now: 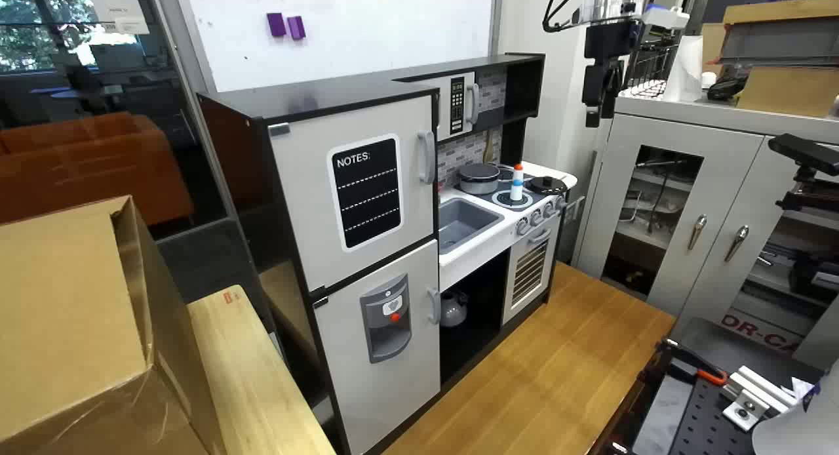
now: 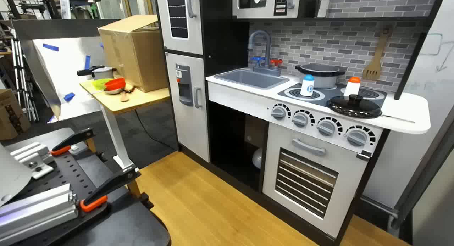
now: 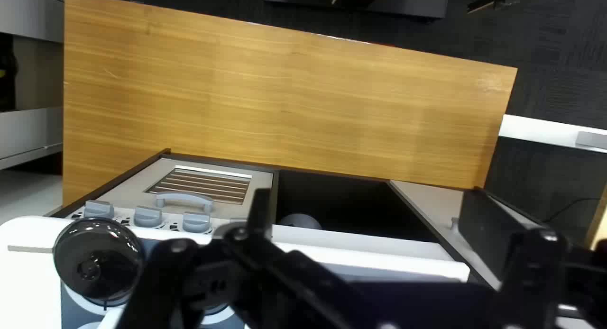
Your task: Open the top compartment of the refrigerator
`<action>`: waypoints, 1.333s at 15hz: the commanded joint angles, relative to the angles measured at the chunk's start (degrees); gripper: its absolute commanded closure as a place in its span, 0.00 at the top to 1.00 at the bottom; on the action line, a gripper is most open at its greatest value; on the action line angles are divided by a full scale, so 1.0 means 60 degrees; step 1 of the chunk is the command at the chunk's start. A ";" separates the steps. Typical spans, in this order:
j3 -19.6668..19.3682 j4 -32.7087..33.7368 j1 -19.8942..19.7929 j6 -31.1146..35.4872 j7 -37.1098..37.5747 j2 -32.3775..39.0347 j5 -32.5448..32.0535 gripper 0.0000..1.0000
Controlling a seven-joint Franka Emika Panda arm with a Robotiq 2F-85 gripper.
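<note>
The refrigerator is a black toy fridge with two white doors, seen in both exterior views. Its top compartment, with the black NOTES panel, looks shut; it is cut off at the top of an exterior view. Its grey handle is on the stove-side edge. My gripper hangs pointing down, high near the kitchen's stove end and away from the handle. In the wrist view the fingers are apart with nothing between them. That view shows part of the lower door, not the NOTES panel.
A stove with a pot, a black lid and white bottles stands beside the sink. The microwave is above. A grey cabinet stands beyond the gripper. A cardboard box is by the fridge.
</note>
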 commanded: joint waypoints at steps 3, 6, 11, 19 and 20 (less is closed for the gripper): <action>0.0197 0.0147 -0.0163 -0.0173 -0.0305 0.0114 0.0144 1.00; 0.0391 0.0644 -0.0132 -0.0901 0.0003 0.0539 -0.0019 1.00; 0.0922 0.1553 -0.0012 -0.2584 0.0972 0.1229 0.0226 1.00; 0.1458 0.1762 0.0127 -0.2673 0.1416 0.1281 0.0631 1.00; 0.1440 0.1756 0.0101 -0.2673 0.1415 0.1282 0.0631 1.00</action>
